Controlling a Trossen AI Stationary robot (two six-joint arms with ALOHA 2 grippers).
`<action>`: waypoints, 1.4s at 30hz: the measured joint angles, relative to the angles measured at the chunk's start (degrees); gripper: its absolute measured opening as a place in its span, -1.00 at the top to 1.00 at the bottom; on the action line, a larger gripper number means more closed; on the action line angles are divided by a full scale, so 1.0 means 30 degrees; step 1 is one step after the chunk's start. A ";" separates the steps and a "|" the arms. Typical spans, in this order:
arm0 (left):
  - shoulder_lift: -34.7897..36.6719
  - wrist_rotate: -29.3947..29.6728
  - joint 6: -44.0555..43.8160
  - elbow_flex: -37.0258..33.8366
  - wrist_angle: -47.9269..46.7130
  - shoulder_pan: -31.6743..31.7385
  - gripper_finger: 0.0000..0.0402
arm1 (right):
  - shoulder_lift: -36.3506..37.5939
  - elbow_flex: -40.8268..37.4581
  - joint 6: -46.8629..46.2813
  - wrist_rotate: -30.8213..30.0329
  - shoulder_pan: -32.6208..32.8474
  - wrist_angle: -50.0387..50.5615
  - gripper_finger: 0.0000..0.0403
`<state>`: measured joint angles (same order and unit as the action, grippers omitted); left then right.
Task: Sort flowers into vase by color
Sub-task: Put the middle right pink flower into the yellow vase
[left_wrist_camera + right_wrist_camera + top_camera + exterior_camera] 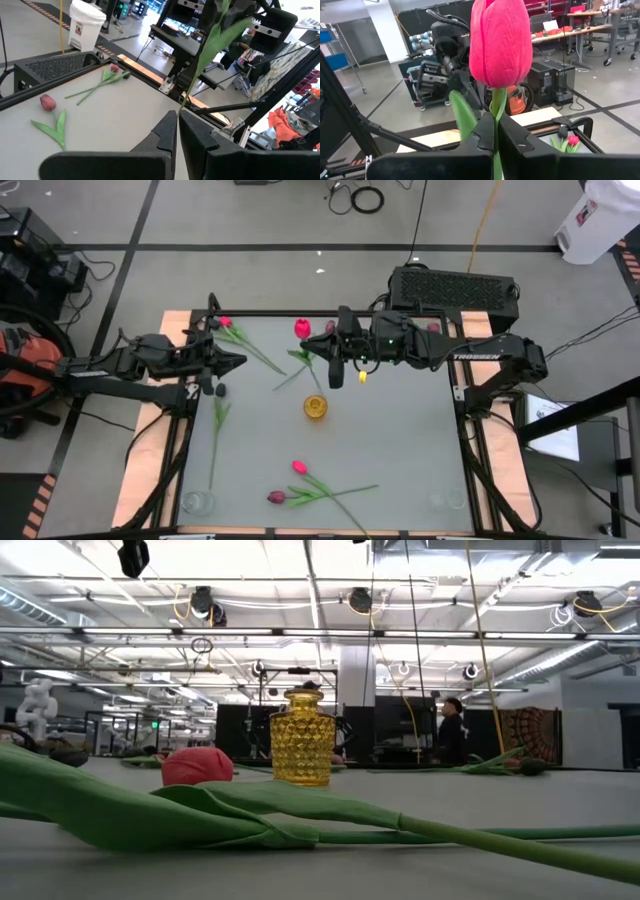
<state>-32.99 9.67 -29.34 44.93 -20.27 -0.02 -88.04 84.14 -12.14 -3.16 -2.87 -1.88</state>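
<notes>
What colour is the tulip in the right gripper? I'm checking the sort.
Pink tulip, clearest in the right wrist view.

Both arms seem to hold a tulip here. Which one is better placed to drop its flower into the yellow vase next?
Probably the right. Its claw, shut on a pink tulip, hangs close beside the vase. The left claw, shut on a stem, sits farther off toward the table's left edge.

The small faceted yellow glass vase [316, 407] stands near the table's [400, 450] middle. Behind it, along the far edge, lies a pink-headed tulip [240, 337] to the left. Nearer the front edge, a pink tulip [299, 468] and a maroon tulip [277, 497] lie side by side, stems crossing.
</notes>
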 joint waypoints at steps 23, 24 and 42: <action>0.0001 0.0000 0.0000 0.0000 0.0000 0.0001 0.87 | -0.1592 -0.0007 0.0048 0.0096 0.0051 -0.0426 1.00; -0.0001 0.0001 0.0000 0.0000 0.0000 0.0004 0.87 | -0.1592 -0.0007 0.0128 0.0101 0.0051 -0.0427 1.00; 0.0002 0.0000 0.0000 0.0000 0.0000 0.0000 0.87 | -0.1577 -0.0007 0.0444 0.0095 0.0051 -0.0450 1.00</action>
<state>-32.98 9.67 -29.34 44.93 -20.27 -0.02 -92.77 84.12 -10.81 -2.87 -2.72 -3.23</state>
